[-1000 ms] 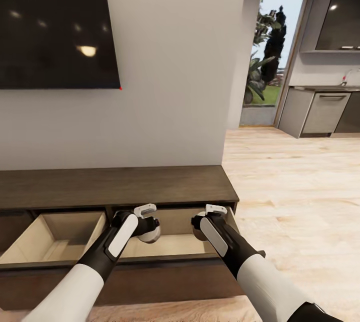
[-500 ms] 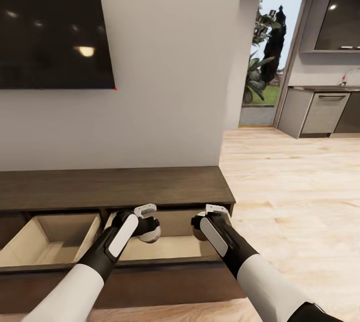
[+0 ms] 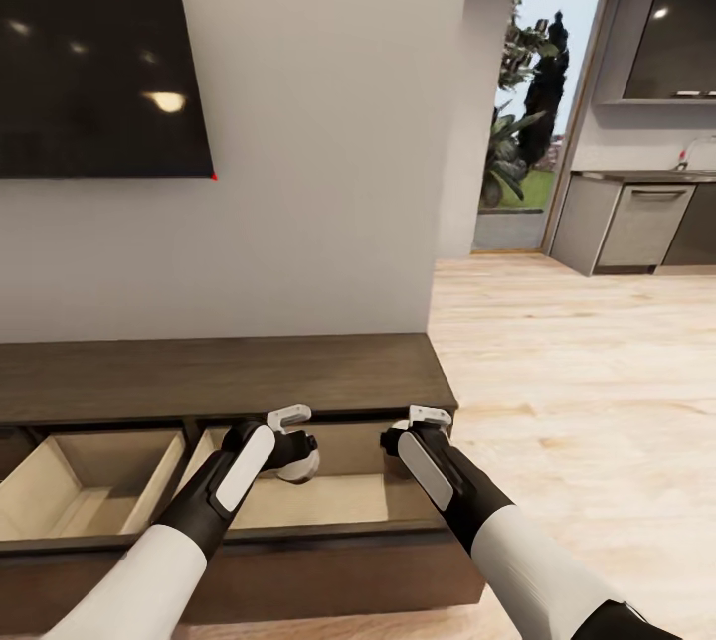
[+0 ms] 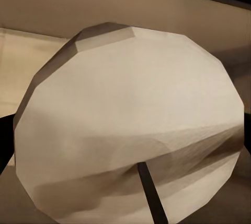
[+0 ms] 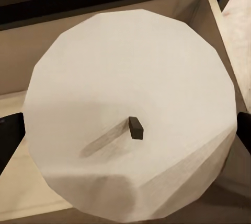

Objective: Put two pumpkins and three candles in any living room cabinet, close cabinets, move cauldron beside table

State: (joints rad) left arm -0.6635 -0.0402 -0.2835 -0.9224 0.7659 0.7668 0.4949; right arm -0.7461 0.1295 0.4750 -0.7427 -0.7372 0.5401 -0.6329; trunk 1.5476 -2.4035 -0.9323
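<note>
The long low dark-brown cabinet (image 3: 219, 372) stands against the wall below me, with two drawers pulled out. Their insides are pale beige. My left gripper (image 3: 297, 445) is shut on a stubby beige-grey candle (image 3: 303, 467) above the right-hand open drawer (image 3: 328, 503). My right gripper (image 3: 409, 441) is shut on a second candle (image 3: 394, 467) over that drawer's right end. Up close, the left wrist view shows its candle (image 4: 130, 130) and the right wrist view shows the other candle (image 5: 130, 114) with its small dark wick (image 5: 136, 128). Pumpkins, cauldron and coffee table are out of view.
A black TV (image 3: 99, 64) hangs on the grey wall above the cabinet. The left open drawer (image 3: 89, 483) looks bare. Wood floor (image 3: 577, 401) stretches to the right towards a glass door with plants (image 3: 542, 113) and grey kitchen units (image 3: 636, 223).
The whole picture has slid a little to the left, so the camera has moved to the right. Both arms keep the same pose and hold on their candles.
</note>
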